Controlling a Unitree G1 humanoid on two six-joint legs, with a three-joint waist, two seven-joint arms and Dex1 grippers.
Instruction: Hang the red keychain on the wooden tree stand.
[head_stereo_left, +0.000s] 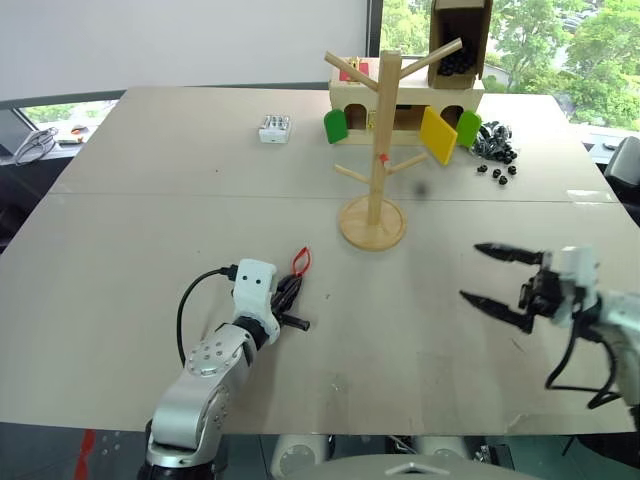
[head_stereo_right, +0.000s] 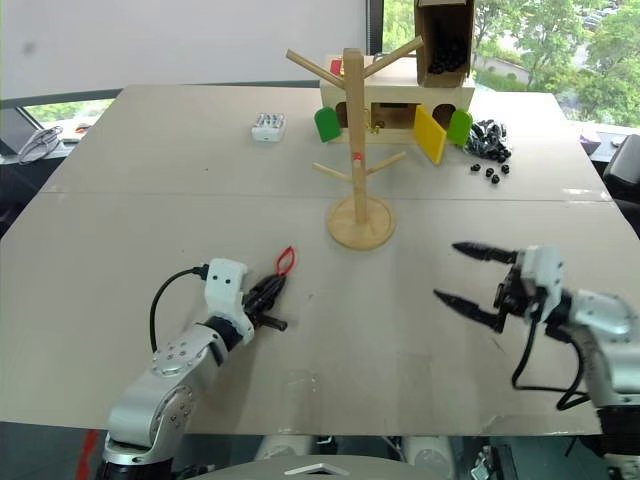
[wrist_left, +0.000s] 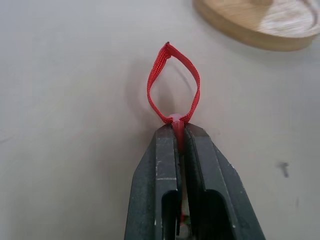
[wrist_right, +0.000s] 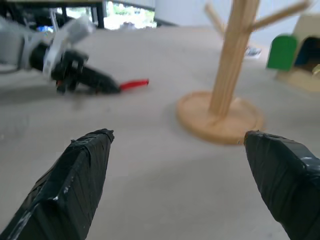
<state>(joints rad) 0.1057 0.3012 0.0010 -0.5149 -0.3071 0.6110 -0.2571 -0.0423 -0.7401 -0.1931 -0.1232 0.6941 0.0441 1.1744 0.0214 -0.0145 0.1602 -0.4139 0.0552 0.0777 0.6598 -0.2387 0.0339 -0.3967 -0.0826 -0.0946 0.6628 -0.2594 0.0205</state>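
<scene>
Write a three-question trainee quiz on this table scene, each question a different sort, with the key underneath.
1. True or false: the left tool is shut on the red keychain.
2. Which has open fingers: A) the left tool, B) the right tool?
3. Fill in: the keychain's loop points toward the wooden ____.

Key: 1 true; 2 B; 3 tree stand.

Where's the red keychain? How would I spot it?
Find the wooden tree stand in the middle of the table. Nearer the robot, the left gripper lies low on the table, shut on the red keychain. It's a thin red loop poking out past the black fingers.
</scene>
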